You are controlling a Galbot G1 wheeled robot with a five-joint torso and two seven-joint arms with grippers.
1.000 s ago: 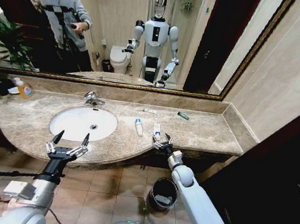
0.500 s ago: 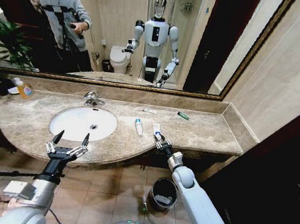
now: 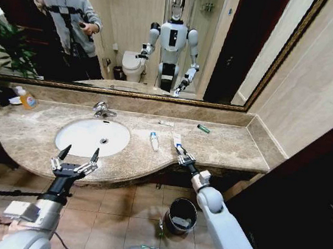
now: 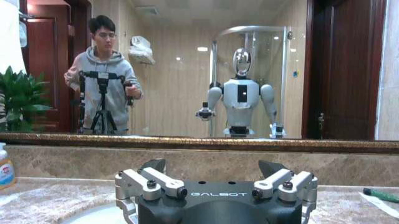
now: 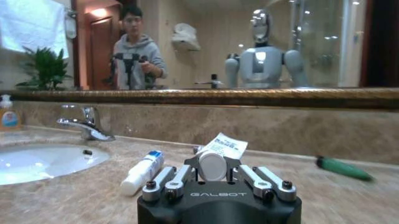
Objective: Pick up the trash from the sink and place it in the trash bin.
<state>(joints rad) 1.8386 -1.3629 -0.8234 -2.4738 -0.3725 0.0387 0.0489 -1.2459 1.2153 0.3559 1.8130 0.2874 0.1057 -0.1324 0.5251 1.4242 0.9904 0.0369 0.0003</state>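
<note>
Right hand (image 3: 182,155) clamped on a white tube (image 5: 212,164) above the tabletop (image 3: 225,147); left hand (image 3: 76,160) waits, fingers apart, near the sink (image 3: 93,136)

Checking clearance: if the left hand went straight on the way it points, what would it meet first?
Probably the mirror: the open left hand hovers just before the counter edge, pointing over the basin. Its height clears the rim.

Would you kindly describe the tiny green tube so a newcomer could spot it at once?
Start at the sink and go right along the counter, past the white tubes. Near the back wall lies the green tube, the one dark green thing among white bits.
</note>
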